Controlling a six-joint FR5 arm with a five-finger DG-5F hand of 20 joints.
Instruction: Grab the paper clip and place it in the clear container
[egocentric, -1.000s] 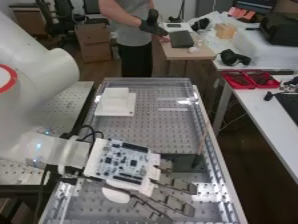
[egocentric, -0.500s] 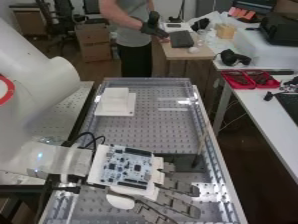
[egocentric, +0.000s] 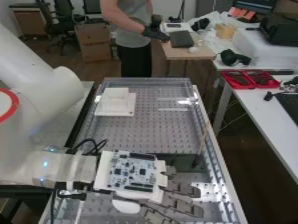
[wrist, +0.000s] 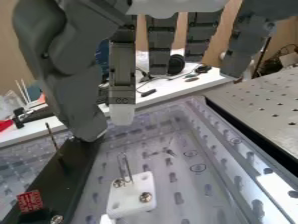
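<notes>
Open middle, crowded near half

Between the white stepped block (egocentric: 115, 104) near the perforated surface's (egocentric: 146, 132) far left corner and the dark box (egocentric: 178, 160) toward its right edge lies open room. A thin upright rod (egocentric: 201, 147) rises at the box. A narrow strip separates the box from the white mount (wrist: 132, 196), where the paper clip (wrist: 124, 167) stands upright.

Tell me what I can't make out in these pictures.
- High view: the arm is cut off by the left edge.
- High view: the hand's palm is hidden behind its board.
- Wrist view: the thumb hides part of the black bar.
- Wrist view: the clip's foot is too small to tell how it's held.
</notes>
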